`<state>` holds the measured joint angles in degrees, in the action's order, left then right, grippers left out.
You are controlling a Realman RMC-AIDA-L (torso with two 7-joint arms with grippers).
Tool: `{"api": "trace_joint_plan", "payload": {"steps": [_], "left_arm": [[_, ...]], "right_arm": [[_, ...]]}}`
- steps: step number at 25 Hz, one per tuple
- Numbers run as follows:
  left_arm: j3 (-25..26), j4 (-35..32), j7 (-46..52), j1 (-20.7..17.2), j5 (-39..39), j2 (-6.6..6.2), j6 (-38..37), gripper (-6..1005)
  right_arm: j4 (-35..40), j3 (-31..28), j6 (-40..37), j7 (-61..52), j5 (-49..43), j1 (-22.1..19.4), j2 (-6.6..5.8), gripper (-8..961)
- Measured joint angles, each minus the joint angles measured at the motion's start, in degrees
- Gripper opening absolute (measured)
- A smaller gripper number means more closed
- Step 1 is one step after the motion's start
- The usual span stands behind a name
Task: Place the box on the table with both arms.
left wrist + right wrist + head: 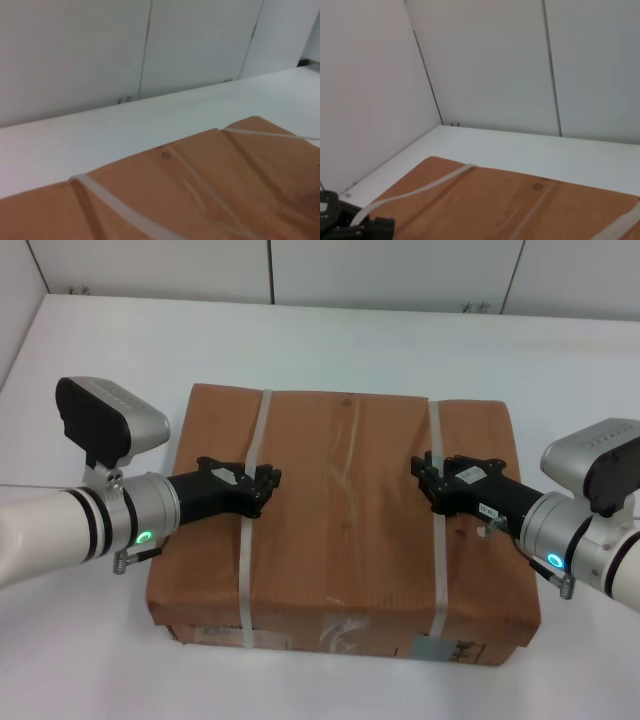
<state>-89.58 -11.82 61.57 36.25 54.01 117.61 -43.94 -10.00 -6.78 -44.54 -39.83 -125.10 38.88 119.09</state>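
**Mia:** Look at the left gripper [268, 483] first. What is it doing?

**Tom:** It sits on top of the box [345, 490], right by the left strap [250, 510]. Its black fingers are at the strap, and they are nearly closed.

**Mia:** And the right gripper [424, 477]?

**Tom:** Same on the other side. Its tip is at the right strap [437, 510], over the box top. Its fingers are nearly closed too.

**Mia:** Where is the box?

**Tom:** It lies flat on the white table [330, 340], between the two arms. The clear tape [350, 455] runs down the middle of the box, between the grippers. There are labels [440, 648] on the side of the box nearest the robot.

**Mia:** What does the left wrist view show?

**Tom:** Just the box top [210, 185], a strap [120, 207], the table [100, 135] past the box and the wall panels [75, 50]. No fingers at all.

**Mia:** And the right wrist view?

**Tom:** The box top [495, 200] again, plus a strap [420, 187], with the left gripper [350, 225] by it at the far side of the box. The head view shows the corner of the walls [427, 75], and this one does too.
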Motion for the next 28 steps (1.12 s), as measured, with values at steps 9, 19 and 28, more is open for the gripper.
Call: {"api": "trace_joint_plan", "payload": {"steps": [9,19,28], "left_arm": [[-0.55,0.07,-4.1,-0.72,-0.1,0.23,1.18,227],[-1.69,-0.03,-5.63,-1.26,-0.63,0.28,1.53,542],[-1.45,-0.78,-5.67,-1.98,-3.04,-0.12,-0.88,833]], "right_arm": [[0.33,-0.35,0.17,-0.25,0.13,-0.83,0.0,390],[0.55,-2.1,-0.62,0.01,0.16,-2.53,-0.01,797],[1.62,-4.13,-1.9,0.01,0.14,-3.74,0.0,881]]}}
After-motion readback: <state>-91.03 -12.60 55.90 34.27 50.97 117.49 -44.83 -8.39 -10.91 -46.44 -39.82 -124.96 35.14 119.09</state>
